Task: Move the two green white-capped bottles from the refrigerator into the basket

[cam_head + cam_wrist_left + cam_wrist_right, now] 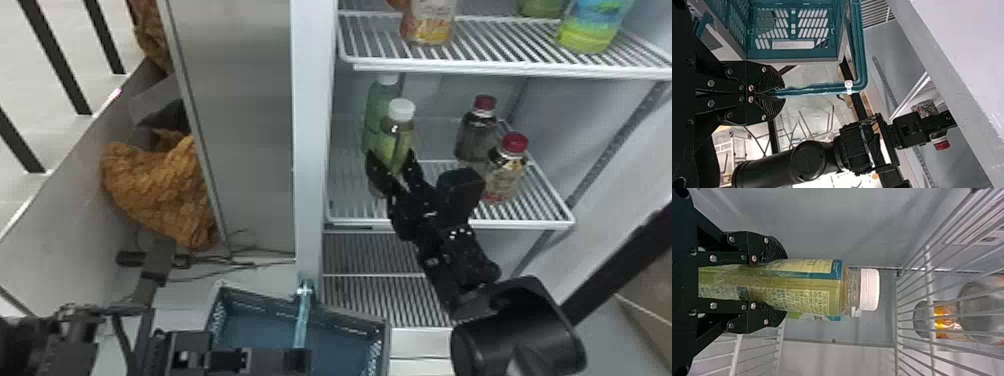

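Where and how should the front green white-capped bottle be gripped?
I'd take the front green bottle around its body, below the narrower neck and white cap, coming roughly level from the refrigerator's open front. It stands upright with fairly straight sides, and the other green bottle is behind it, so the front looks the easier approach.

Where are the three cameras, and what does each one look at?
Head view: on the robot's head, looking forward and down at refrigerator and basket; left arm and right arm show.
Left wrist: on that wrist, facing the basket past the left gripper; right arm beyond.
Right wrist: on that wrist, facing a green bottle at the right gripper.
Head and left wrist views share the basket.
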Motion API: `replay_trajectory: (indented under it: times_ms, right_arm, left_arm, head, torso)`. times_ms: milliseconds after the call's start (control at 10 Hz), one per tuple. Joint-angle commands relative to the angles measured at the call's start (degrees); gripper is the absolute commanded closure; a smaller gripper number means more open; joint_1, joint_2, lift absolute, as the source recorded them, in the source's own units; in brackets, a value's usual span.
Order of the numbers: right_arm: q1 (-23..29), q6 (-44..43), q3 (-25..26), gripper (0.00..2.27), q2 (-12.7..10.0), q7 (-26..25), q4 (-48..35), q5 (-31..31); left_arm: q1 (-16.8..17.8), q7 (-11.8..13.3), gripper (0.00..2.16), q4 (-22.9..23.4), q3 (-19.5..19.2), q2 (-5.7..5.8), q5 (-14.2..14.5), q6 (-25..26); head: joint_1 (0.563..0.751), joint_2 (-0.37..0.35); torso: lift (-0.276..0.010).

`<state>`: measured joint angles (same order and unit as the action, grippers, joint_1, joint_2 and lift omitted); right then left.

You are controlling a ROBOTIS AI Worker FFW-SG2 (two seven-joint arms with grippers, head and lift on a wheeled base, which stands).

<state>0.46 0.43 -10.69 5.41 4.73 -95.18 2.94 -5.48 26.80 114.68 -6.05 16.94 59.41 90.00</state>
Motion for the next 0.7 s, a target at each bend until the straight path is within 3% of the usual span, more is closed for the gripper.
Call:
replay_trajectory:
  times_ms: [0,600]
  right_arm:
    - [1.6,0.0,0.1,0.91,0.3,0.1,-2.6,1.1]
    - [11.2,6.9,3.5,0.91,1.1,3.6,-15.7,3.7]
  left_arm:
    - [0.0,0.0,1.18,0.0,0.0,0.02,0.0,0.0]
    - [-0.1,0.0,1.18,0.0,0.0,0.02,0.0,0.0]
  head:
    - [0.695,-0.077]
    - [0.695,-0.089]
  torso:
    - [-0.263]
    - [-0.263]
